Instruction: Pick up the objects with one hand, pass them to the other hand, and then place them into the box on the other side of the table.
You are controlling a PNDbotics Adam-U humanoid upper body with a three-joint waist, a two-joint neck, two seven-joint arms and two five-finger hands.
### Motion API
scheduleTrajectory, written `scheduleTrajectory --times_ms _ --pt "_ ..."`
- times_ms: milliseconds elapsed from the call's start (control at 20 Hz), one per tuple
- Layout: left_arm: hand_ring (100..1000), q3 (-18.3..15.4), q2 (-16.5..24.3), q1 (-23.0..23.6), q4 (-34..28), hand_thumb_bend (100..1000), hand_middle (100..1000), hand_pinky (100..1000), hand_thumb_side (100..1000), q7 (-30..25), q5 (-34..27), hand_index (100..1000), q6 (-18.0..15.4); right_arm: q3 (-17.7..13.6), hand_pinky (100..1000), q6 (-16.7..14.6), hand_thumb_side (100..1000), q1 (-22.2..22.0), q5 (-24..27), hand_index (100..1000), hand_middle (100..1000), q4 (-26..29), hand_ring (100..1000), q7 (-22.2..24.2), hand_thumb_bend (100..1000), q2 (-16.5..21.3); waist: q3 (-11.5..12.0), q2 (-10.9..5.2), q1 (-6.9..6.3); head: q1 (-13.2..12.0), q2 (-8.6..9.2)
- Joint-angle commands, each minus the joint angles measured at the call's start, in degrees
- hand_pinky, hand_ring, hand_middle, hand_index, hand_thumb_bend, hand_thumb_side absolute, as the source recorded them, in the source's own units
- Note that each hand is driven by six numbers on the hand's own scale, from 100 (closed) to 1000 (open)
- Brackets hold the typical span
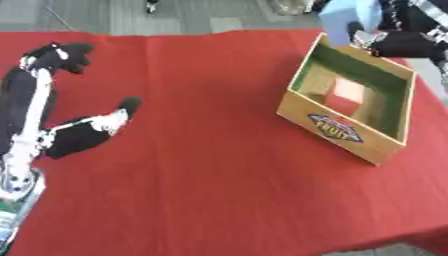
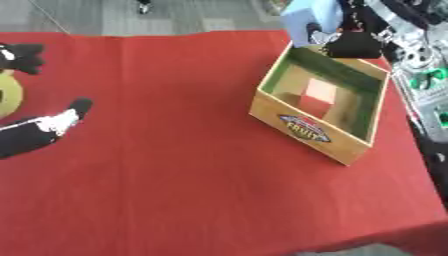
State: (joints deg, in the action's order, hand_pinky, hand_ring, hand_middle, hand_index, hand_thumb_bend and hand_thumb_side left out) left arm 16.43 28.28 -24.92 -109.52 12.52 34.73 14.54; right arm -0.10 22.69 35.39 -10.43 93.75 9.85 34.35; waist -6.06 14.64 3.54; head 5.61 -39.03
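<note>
Only the right eye view showed a yellow shape [image 2: 7, 95] beside the left hand [image 1: 74, 135], whose fingers lay relaxed, holding nothing. The right hand [image 1: 372, 42] clasped one pale blue block [image 1: 348, 17] above the one wooden box's [image 1: 337, 127] far rim.

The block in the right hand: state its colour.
Light blue. The block, held by the right hand above the box's far corner, shows best in the right eye view.

Both head views look down, sharing the box [image 1: 350, 131] and red table [image 1: 201, 165].
</note>
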Motion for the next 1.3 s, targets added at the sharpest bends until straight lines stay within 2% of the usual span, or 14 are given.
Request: scheduleTrajectory --times_ms 50,200,250,450,700,750,800,850,950,1000,1050,1300 --pt "617 -1.07 1.60 -0.27 -1.63 543 615 788 517 0.67 -0.73 809 0.61 -1.92 869 -0.45 227 0.04 -0.83 636 407 -2.80 742 -1.66 100 2.45 0.02 -0.82 -0.18 0.66 0.88" --pt "615 -1.49 1.73 -0.09 -1.87 524 613 788 533 1.50 -1.17 805 1.04 -2.68 871 -0.98 236 -0.80 -1.68 653 425 -5.52 753 -2.47 100 2.70 0.03 -0.78 -0.25 1.08 0.99" --pt "615 -1.59 1.77 -0.06 -1.92 526 612 788 534 1.74 -1.32 804 1.13 -2.82 871 -1.21 210 -1.02 -1.94 664 439 -6.37 761 -2.57 100 2.76 0.02 -0.77 -0.27 1.26 1.05" --pt "615 -1.95 1.95 0.05 -2.12 524 613 788 539 2.37 -1.68 804 1.34 -3.15 876 -2.23 253 -1.68 -2.92 705 486 -9.51 787 -2.36 100 2.81 0.01 -0.74 -0.38 2.42 1.33" --pt "615 -2.43 2.16 0.18 -2.32 517 613 789 544 2.84 -1.98 803 1.68 -2.95 891 -4.22 286 -1.85 -4.05 811 623 -12.69 844 -0.80 100 2.97 0.07 -0.70 -0.46 3.70 1.58" --pt "615 -2.49 2.21 0.22 -2.35 517 613 789 544 2.89 -1.99 803 1.73 -2.90 895 -4.65 246 -1.83 -4.36 832 653 -13.16 854 -0.37 100 3.01 0.08 -0.70 -0.47 3.76 1.62" --pt "615 -2.56 2.24 0.26 -2.37 517 613 789 545 2.94 -2.00 803 1.78 -2.80 898 -5.14 301 -1.83 -4.70 850 685 -13.60 864 0.18 100 3.06 0.11 -0.71 -0.48 3.77 1.64" --pt "615 -2.61 2.26 0.30 -2.40 515 613 794 546 3.00 -2.05 803 1.83 -2.74 905 -5.60 305 -1.82 -5.06 882 732 -14.04 887 0.73 100 3.09 0.12 -0.71 -0.48 3.75 1.65" --pt "615 -2.69 2.28 0.34 -2.40 514 613 800 547 3.09 -2.15 804 1.90 -2.71 916 -6.34 253 -1.75 -5.73 921 785 -14.94 925 1.70 100 3.10 0.15 -0.72 -0.47 3.72 1.72" --pt "615 -2.73 2.27 0.36 -2.38 512 613 803 548 3.15 -2.18 804 1.94 -2.73 923 -6.60 142 -1.70 -5.99 942 815 -15.42 944 2.11 100 3.06 0.17 -0.72 -0.45 3.68 1.75" --pt "615 -2.77 2.26 0.37 -2.36 510 613 806 550 3.21 -2.22 805 1.99 -2.74 931 -6.84 117 -1.64 -6.14 956 841 -15.85 960 2.51 100 3.02 0.19 -0.72 -0.44 3.62 1.77" --pt "615 -2.80 2.13 0.46 -2.16 497 613 814 558 3.44 -2.43 807 2.19 -3.09 953 -6.49 175 -1.34 -6.47 963 846 -17.22 974 1.98 100 2.91 0.24 -0.69 -0.40 3.35 1.68"
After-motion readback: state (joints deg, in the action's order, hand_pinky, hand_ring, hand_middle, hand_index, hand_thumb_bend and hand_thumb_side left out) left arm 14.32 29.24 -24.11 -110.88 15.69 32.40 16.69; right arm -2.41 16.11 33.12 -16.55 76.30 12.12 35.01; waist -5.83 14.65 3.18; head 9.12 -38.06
